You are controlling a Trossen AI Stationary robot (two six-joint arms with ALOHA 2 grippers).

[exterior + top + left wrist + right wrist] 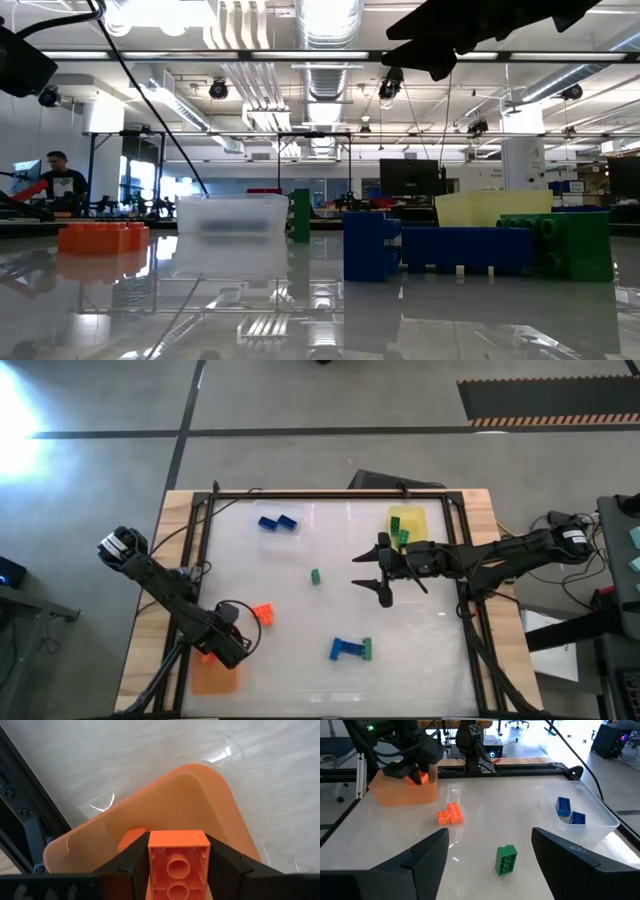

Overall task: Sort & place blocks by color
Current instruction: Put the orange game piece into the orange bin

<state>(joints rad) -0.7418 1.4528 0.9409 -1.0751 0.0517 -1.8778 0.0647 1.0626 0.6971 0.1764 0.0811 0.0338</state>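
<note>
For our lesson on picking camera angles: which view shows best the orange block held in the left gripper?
The left wrist view: the orange block fills the gap between the left gripper's fingers, above the orange tray. The right wrist view shows it small; the high view only an orange speck; the low view misses it.

On the counter, three shallow trays sit well apart: one at the far left-centre with two blocks in it, one at the far right holding blocks, and one at the near left corner. The left gripper holds a block above that near tray. Loose on the counter lie a lone block in the middle, a pair to its near left, and a joined cluster near the front edge, while the right gripper hangs just right of centre with its jaws spread.
</note>
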